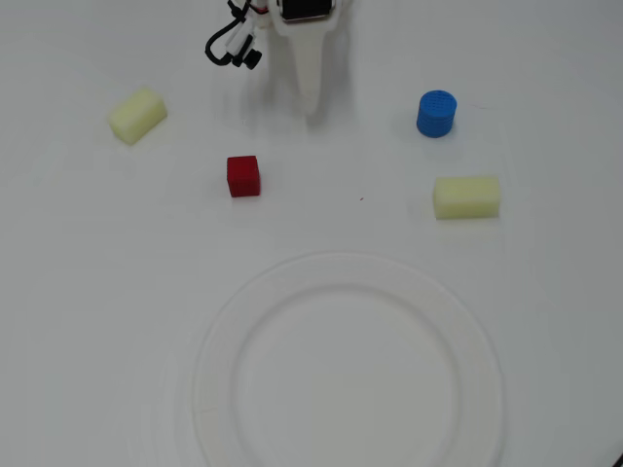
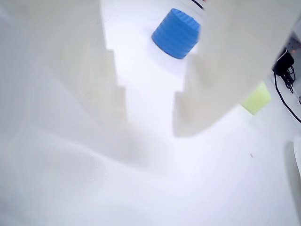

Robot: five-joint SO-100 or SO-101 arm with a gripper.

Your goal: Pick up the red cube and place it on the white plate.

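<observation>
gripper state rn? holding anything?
Gripper: nearly closed, empty. Red cube sits on the table, untouched.

Red cube: small, dark red, sits flat on white table, slightly turned, free on all sides. White plate: big, round, wide flat rim, empty, lies nearer lower edge of overhead view, well apart from cube.

No readable text, labels, brands, numbers or signs in overhead or wrist view.
</observation>
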